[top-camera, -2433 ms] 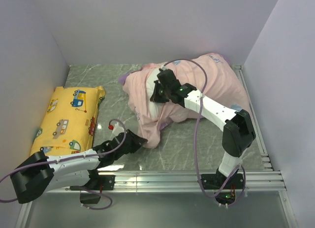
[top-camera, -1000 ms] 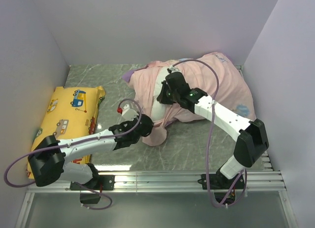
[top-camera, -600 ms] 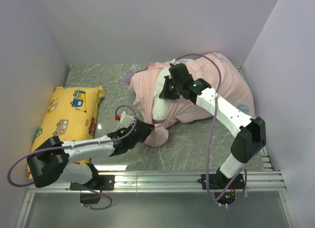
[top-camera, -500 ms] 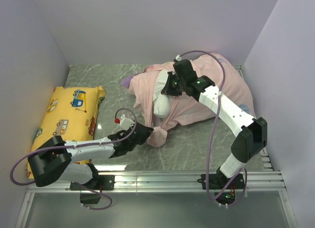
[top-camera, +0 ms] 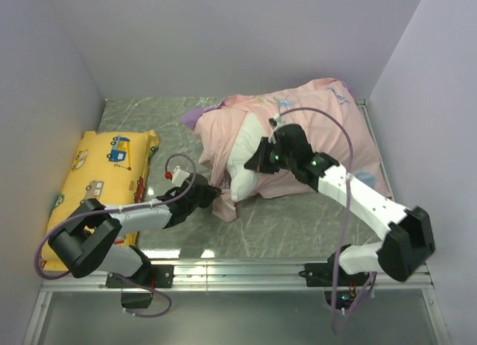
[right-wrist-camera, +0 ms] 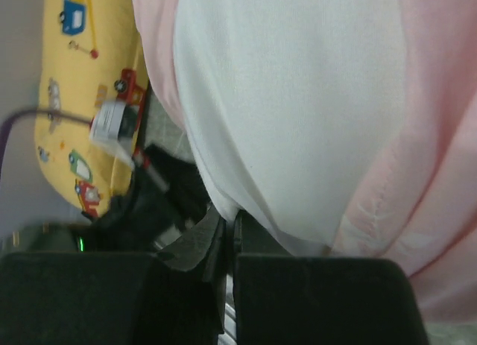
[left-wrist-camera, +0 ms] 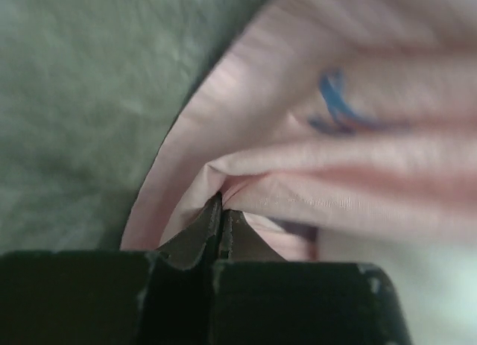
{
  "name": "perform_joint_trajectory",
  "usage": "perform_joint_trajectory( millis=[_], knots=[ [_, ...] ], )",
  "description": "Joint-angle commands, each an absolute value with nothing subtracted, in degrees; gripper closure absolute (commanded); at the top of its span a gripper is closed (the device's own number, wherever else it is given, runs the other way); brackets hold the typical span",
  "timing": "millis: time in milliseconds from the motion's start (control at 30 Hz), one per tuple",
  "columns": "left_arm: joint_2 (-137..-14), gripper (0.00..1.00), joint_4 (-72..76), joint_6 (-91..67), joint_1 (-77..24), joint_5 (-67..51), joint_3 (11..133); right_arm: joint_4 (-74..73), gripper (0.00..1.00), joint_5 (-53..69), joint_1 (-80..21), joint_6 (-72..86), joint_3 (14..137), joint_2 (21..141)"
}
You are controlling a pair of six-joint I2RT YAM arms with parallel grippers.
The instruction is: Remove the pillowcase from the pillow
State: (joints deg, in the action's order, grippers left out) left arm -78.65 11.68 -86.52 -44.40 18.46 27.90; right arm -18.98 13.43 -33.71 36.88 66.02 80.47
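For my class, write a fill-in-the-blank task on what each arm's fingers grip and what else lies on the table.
1. The left fingers are shut on a fold of the pink ____.
2. The right fingers pinch the edge of the plump ____ pillow.
3. The cushion printed with vehicles, lying beside the left arm, is ____ in colour.
Missing words: pillowcase; white; yellow.

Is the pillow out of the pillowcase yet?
Partly out: one end of the pillow shows at the opening; the pillowcase covers the rest.
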Motion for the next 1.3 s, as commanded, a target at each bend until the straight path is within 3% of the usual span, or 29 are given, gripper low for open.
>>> perform_joint_trajectory(
  millis=[0, 167, 333, 500, 633, 800, 967, 1200, 1267],
  knots=[
    [-80.41, 0.99, 7.65, -78.23, -39.47, 16.7, 28.73, -6.52, 1.0, 17.56, -36.72, 38.23, 57.77, 69.09],
    [-86.56, 1.0, 2.81, -74.27, -38.76, 17.58, 39.1, -1.32, 1.0, 21.53, -44.89, 39.9, 42.74, 66.0],
    [-85.53, 1.0, 3.34, -73.22, -33.15, 16.08, 40.43, -3.78, 1.0, 13.29, -51.5, 39.55, 37.19, 66.45],
    [-75.77, 0.98, -3.32, -69.44, -28.13, 20.47, 40.69, -11.59, 1.0, 3.8, -51.42, 37.97, 37.09, 67.76],
    [-68.57, 0.98, -8.96, -66.45, -27.33, 23.29, 41.57, -20.46, 1.0, -5.87, -51.33, 35.78, 43.74, 70.31],
    [-65.04, 0.83, -11.78, -63.02, -25.14, 24.44, 42.97, -30.22, 1.0, -11.67, -53.16, 32.44, 51.05, 71.28],
    [-66.27, 0.59, -4.76, -58.89, -25.49, 13.46, 43.25, -35.67, 1.0, -15.46, -55.19, 31.38, 57.03, 75.66],
    [-60.21, 0.29, -6.15, -54.6, -26.45, 10.46, 42.97, -31.91, 1.0, -13.36, -55.37, 31.81, 55.46, 78.4],
    [-58.89, 0.24, -7.11, -52.92, -27.94, 9.67, 43.94, -31.21, 1.0, -13.1, -55.63, 32.08, 55.11, 79.01]
  ],
)
